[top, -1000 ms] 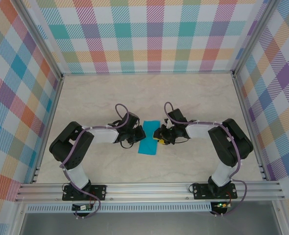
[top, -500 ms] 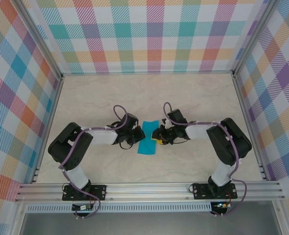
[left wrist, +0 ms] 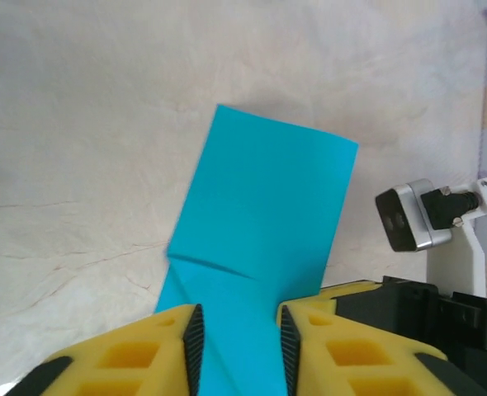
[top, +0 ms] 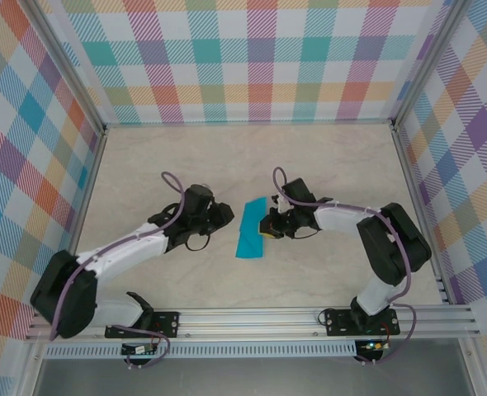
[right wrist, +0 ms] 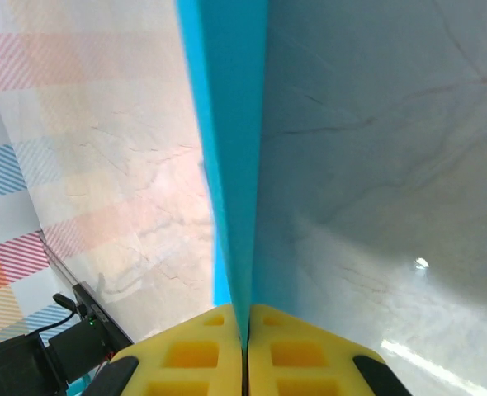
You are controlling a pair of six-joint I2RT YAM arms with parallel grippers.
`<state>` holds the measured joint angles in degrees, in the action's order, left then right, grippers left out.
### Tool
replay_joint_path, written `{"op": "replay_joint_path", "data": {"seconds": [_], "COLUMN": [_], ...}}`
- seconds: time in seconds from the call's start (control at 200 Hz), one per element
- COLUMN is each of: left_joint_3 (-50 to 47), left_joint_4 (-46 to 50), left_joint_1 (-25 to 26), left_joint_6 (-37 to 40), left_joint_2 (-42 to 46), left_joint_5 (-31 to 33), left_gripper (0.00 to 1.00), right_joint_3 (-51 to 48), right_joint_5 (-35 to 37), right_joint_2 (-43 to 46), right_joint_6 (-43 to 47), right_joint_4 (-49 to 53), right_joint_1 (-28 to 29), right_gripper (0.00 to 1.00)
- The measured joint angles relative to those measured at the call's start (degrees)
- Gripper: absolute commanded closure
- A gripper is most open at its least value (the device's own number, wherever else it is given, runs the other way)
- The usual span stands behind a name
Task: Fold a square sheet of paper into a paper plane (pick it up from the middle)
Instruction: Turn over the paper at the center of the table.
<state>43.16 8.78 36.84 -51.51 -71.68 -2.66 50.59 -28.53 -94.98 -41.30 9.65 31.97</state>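
Observation:
The square sheet of paper [top: 250, 228] is teal-blue and creased into a narrower strip, lying in the middle of the table. In the left wrist view the paper [left wrist: 264, 206] shows a fold line across it and runs under the gap between my left gripper's [left wrist: 239, 338] parted jaws. From above, the left gripper [top: 219, 216] stands open just left of the strip, apart from it. My right gripper [top: 266, 227] is shut on the strip's right edge. In the right wrist view the paper [right wrist: 231, 165] rises edge-on from the closed right gripper [right wrist: 245, 330].
The pale marbled tabletop [top: 334, 165] is ringed by plaid walls [top: 252, 58] and an aluminium rail [top: 252, 318] along the near edge. The right arm's wrist camera [left wrist: 413, 216] shows beside the paper in the left wrist view.
The left gripper has opened, let go of the paper and drawn back to the left as its arm stretched out. The right gripper has shut on the paper's right edge.

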Motion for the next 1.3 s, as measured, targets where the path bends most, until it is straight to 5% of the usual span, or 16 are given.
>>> {"op": "replay_joint_path", "data": {"seconds": [0.155,0.31,0.48,0.625,0.8,0.99,1.19,1.3], "left_joint_3": [-1.99,-4.42,-6.32,-6.86,-8.20,-10.21,-10.49,-11.23], "left_joint_4": [6.14,9.20,12.41,15.96,20.79,25.11,26.71,24.65], "left_joint_1": [-0.90,-2.03,-2.78,-3.80,-4.74,-4.87,-4.92,-5.01], "left_joint_6": [0.76,1.20,1.40,1.40,1.14,-0.07,-1.05,-1.64], "left_joint_2": [8.68,11.82,13.55,18.36,25.99,32.81,34.75,32.94], "left_joint_5": [3.41,4.61,6.08,8.39,11.39,12.44,11.26,8.39], "left_gripper": [0.56,0.52,0.51,0.50,0.48,0.45,0.43,0.43], "right_joint_3": [8.94,21.92,35.52,38.42,45.79,55.21,43.98,29.83], "right_joint_5": [9.09,26.91,47.36,54.90,54.53,44.02,33.22,27.23], "right_joint_2": [6.05,8.41,3.48,-4.42,-18.84,-31.69,-21.92,-7.61], "right_joint_6": [6.58,11.34,10.23,7.30,4.98,5.40,5.64,5.07], "right_joint_4": [14.86,33.90,55.17,64.94,68.91,63.06,49.44,39.95], "right_joint_1": [0.85,5.20,11.47,14.62,19.41,23.89,23.69,19.47], "right_gripper": [0.94,0.93,0.93,0.92,0.87,0.67,0.54,0.68]}}
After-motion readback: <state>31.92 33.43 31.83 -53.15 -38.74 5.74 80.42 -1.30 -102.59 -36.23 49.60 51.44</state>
